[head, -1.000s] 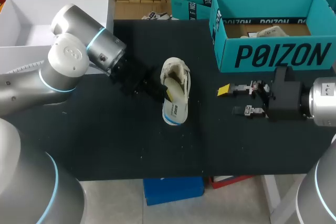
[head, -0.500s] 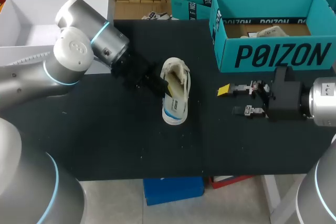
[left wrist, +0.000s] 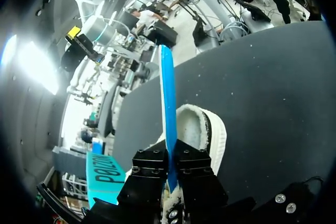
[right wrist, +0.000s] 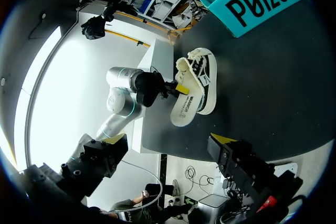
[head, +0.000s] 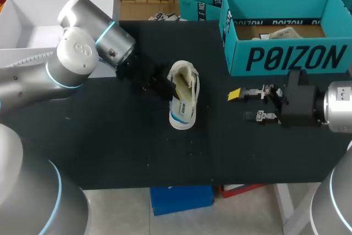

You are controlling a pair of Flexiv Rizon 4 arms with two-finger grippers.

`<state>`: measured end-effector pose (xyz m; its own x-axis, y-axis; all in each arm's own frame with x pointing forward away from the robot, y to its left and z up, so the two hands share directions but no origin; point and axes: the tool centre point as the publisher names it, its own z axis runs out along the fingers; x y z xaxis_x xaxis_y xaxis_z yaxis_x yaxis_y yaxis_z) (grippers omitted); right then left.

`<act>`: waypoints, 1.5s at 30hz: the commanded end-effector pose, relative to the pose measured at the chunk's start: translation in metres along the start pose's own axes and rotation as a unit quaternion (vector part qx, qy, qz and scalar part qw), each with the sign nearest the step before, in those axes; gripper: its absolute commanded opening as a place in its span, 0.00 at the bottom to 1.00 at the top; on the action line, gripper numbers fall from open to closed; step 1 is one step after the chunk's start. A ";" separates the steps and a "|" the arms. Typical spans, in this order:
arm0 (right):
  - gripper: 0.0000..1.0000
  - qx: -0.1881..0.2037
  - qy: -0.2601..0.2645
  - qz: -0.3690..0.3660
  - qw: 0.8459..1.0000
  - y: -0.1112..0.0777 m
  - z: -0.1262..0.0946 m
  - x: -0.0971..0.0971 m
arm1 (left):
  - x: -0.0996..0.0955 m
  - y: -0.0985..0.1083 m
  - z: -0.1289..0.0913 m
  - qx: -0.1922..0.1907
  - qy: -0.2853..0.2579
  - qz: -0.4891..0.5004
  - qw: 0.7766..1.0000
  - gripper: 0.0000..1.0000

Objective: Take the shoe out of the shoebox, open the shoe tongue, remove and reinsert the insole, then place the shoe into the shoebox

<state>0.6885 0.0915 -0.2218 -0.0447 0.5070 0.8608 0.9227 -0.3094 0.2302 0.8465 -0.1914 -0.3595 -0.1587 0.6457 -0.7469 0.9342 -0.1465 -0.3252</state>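
Shoe (head: 191, 89): lying mid-table (head: 110, 147), outside the teal shoebox (head: 286, 59) and well apart from it; box sitting at far right w/ other cream shoe inside.

Head view: showing L arm coming in from left, black fingers pressing against shoe's collar, one yellow tip peeking out by the opening. Not making clear from up there what's being pinched.

L wrist view settling that: L gripper (left wrist: 171, 163) clamping the insole (left wrist: 167, 103) edge-on, both fingers squeezing it from either side. Showing insole's blue underside rising straight ahead of fingers, w/ shoe's fleecy lining curving just beside and under it.

R wrist view, looking across table from opposite side: catching shoe upright on its sole, laces facing the camera, pale printed face of insole sticking partway out past the shoe's rim, yellow tip of L gripper touching it. Only this view giving both pale face and laces together.

R gripper (head: 242, 105): hovering over table right of shoe, near front of shoebox, touching neither. Head view showing both fingers spread apart, nothing between them; own wrist view showing yellow on both tips.
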 end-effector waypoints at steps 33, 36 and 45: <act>1.00 0.000 0.000 0.000 1.000 0.000 0.000 0.000 | -0.001 -0.039 0.015 0.054 0.060 0.039 0.996 0.00; 1.00 0.000 0.000 0.000 1.000 0.000 0.000 0.000 | 0.001 -0.034 0.015 0.049 0.055 0.033 0.997 0.00; 1.00 0.000 0.000 0.000 1.000 0.000 0.000 0.000 | -0.003 -0.028 0.013 0.031 0.046 0.033 0.998 0.00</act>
<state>0.6885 0.0915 -0.2218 -0.0447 0.5070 0.8608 0.9227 -0.3094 0.2301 0.8181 -0.1996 -0.3573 -0.0674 0.6997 -0.7112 0.9138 -0.2429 -0.3255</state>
